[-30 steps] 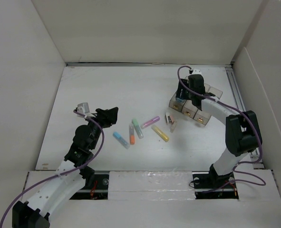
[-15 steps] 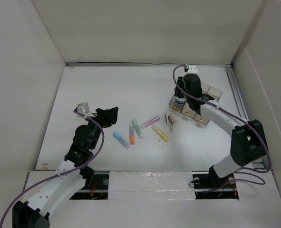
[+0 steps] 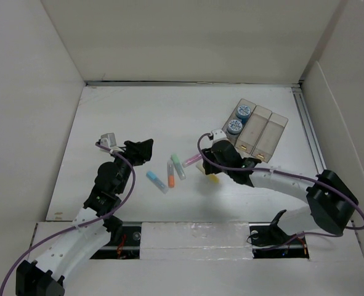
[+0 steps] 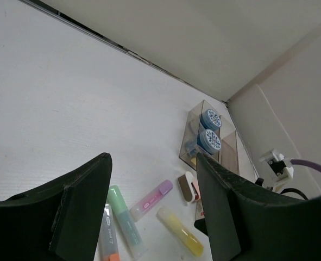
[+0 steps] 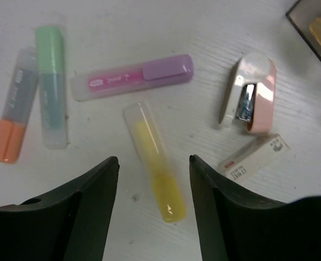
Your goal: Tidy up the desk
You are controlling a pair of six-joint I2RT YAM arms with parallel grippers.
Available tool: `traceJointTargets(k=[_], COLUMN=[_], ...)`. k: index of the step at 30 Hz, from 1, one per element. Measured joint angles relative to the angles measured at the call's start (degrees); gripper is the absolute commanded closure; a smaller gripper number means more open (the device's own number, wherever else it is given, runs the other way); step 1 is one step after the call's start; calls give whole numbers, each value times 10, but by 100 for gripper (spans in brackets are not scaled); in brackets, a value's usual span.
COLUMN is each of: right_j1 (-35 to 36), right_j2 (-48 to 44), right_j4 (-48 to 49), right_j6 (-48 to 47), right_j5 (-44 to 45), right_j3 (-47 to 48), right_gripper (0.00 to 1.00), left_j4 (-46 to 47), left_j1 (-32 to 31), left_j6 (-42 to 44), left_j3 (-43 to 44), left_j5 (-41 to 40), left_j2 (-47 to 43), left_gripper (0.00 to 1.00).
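**Operator:** What are the right fingers (image 5: 79, 217) doing?

**Technician:** They are standing apart, gripping nothing, and hovering over the yellow highlighter (image 5: 155, 179). One finger is sitting on each side of the barrel, probably so that closing grips it across its narrow width.

**Operator:** What is lying around it?

**Technician:** The purple highlighter (image 5: 133, 78) is lying just beyond it. The stapler (image 5: 250, 95) and staple box (image 5: 252, 157) are lying beside it, apart from the barrel. The green highlighter (image 5: 50, 92) and orange highlighter (image 5: 13, 125) are lying on the other side.

**Operator:** And the left fingers (image 4: 68, 217)?

**Technician:** They are also standing apart and empty, facing the scattered items. They are waiting well clear, likely to avoid crowding the other arm.

**Operator:** Where is the worktop (image 3: 138, 117)?

**Technician:** It is lying under everything. It is carrying the loose items at its centre and the clear tray (image 3: 269, 137) at the far right.
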Motion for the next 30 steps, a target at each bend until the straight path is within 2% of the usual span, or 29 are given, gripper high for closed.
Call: traceJointTargets(k=[7,12,18,19,22,25,30], right_j1=[-49,-85,-94,-95,-103,-106,-104], right_j2=[-2,60,132,142,165,168,123], right_j4=[-13,-11,10,14,26,39,25], right_j6=[19,20,16,16,14,17,15], right_j5=[32,50,61,61,63,63,65], right_j3=[-21,14,50,55,63,63,53], right_gripper=[33,25,28,42,69,76,75], left_j4=[0,0,0,0,0,0,0], left_j1=[0,0,0,0,0,0,0], left_j6=[0,1,2,2,2,2,2], left_j3=[0,0,0,0,0,0,0], left_j5=[1,2,2,2,2,2,2], left_j2=[0,0,-3,-4,-4,-4,-4], left_gripper=[41,41,41,41,41,41,41])
